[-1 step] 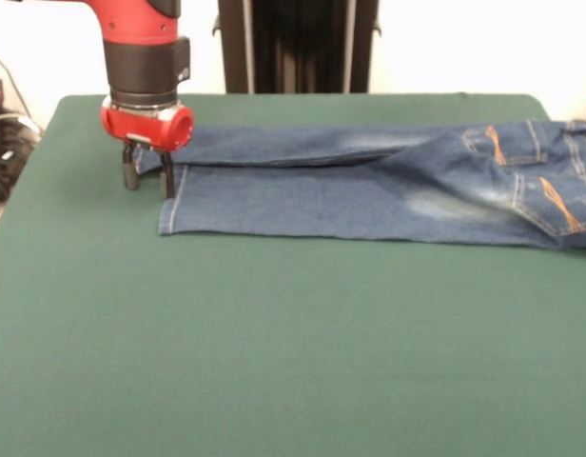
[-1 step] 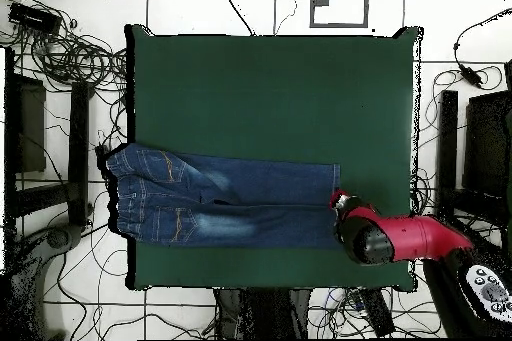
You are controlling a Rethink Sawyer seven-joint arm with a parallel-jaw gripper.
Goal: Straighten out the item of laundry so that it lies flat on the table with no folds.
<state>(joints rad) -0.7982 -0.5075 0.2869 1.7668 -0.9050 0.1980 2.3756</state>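
Faded blue denim jeans (image 1: 369,186), woven, matt, with orange stitching. Dark green felt-like cloth over the table (image 1: 274,333), matt and even. Glossy red plastic and black shell on the arm (image 1: 146,57).

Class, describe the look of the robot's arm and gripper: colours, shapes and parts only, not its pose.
The arm is a thick round tube, red with a black band lower down. Below that sits a rounded red collar with a thin silver ring. The gripper ends in two short black fingers. No cables or markings show on it.

Front camera low across table (image 1: 274,362); overhead looks straight down.
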